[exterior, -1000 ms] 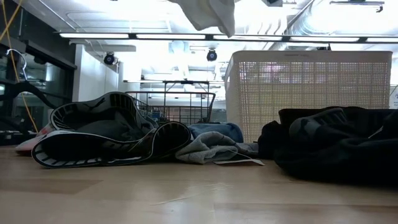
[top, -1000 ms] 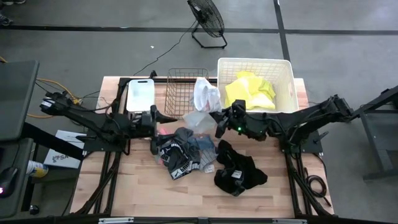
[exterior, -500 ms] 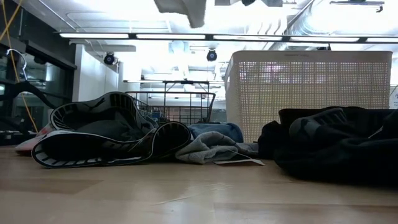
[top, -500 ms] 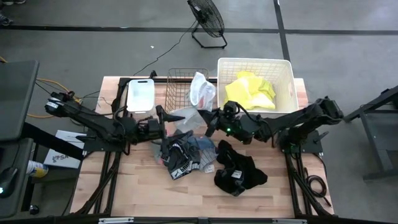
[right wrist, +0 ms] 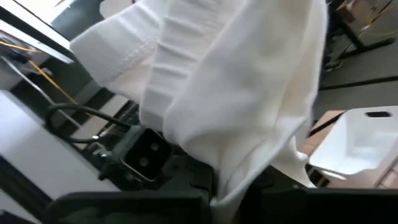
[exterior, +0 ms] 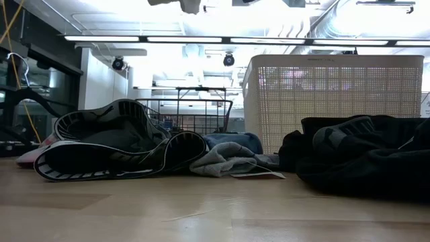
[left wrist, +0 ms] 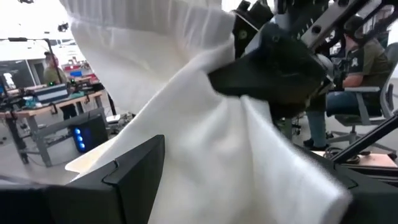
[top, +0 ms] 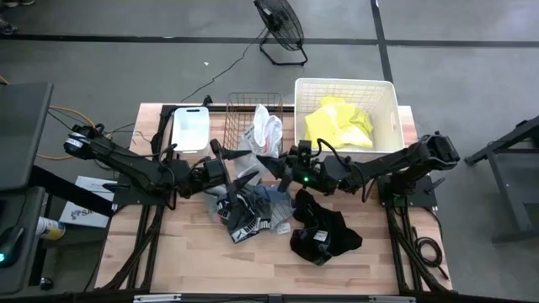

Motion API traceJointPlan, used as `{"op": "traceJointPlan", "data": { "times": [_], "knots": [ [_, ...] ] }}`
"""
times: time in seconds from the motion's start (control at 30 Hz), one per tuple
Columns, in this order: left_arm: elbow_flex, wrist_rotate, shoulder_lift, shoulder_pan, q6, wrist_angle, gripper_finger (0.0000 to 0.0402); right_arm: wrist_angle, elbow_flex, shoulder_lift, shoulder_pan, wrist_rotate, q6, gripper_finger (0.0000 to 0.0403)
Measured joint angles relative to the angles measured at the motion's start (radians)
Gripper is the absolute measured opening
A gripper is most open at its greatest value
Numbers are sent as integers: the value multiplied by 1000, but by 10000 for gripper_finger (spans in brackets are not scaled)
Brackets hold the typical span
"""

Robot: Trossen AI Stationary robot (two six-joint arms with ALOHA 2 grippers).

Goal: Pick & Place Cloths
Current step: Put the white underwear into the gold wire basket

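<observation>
A white cloth (top: 266, 132) hangs high over the table's middle, in front of the copper wire basket. Only its lower tip (exterior: 185, 5) shows in the low view. My right gripper (top: 274, 166) is shut on it. My left gripper (top: 234, 164) is open right beside it, and the cloth (left wrist: 186, 124) fills the space between its spread fingers. On the table lie a black cloth with white print (top: 240, 210), a grey-blue one (top: 274, 200), a black one (top: 324, 231) and a pink piece (exterior: 30, 156). Neon-yellow cloth (top: 337, 124) lies in the big tub. My right gripper pinches a bunched fold of the white cloth (left wrist: 217, 68) between its two fingers (left wrist: 273, 62), coming roughly level from the table's right. The cloth is lifted clear of the table and hangs slack around and below the fingers. My left gripper: I cannot tell whether its open fingers touch the cloth.
The copper wire basket (top: 244, 114) and the big white lattice tub (top: 387, 97) stand at the far edge, and a small white tub (top: 190, 126) stands to their left. The cloth pile covers the table's middle. Bare wood lies along the near edge (top: 194, 261).
My right gripper has carried the white cloth toward the table's left and higher, so it has almost left the top of the low view. My left gripper has moved right, toward the cloth, and now stands around it. The cloths on the table have not moved.
</observation>
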Motion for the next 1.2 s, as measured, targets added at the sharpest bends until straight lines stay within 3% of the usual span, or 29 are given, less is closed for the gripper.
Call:
{"op": "traceJointPlan", "data": {
  "times": [0.53,1.2],
  "knots": [
    [0,47,15,0,32,39,284,-2,0,0,-4,-128,60,20],
    [0,92,21,0,132,85,284,-63,0,0,-17,-198,143,20]
  ]
}}
